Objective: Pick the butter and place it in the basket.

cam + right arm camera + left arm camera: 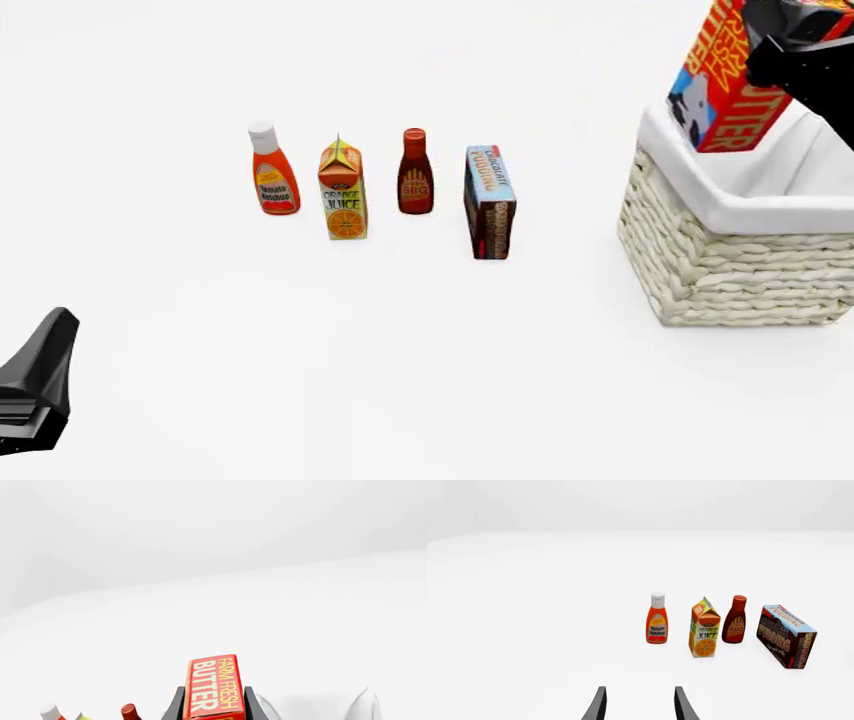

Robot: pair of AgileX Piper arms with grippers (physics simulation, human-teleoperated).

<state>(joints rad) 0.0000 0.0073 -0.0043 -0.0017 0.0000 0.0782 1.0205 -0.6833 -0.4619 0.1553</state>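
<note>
The butter (727, 85), a red-orange box with yellow lettering and a cow patch, hangs tilted above the back left corner of the basket (741, 255), a large cream woven one with a white liner. My right gripper (798, 40) is shut on the box's upper end. In the right wrist view the butter (213, 687) sits clamped between the two dark fingers (175, 705). My left gripper (639, 705) is open with nothing in it, low at the front left (34, 390) and far from the basket.
A row of groceries stands mid-table left of the basket: tomato ketchup (274, 170), orange juice carton (343, 190), BBQ sauce bottle (415, 172) and chocolate pudding box (490, 202). The left wrist view shows the same row, ketchup (657, 618) to pudding (787, 636).
</note>
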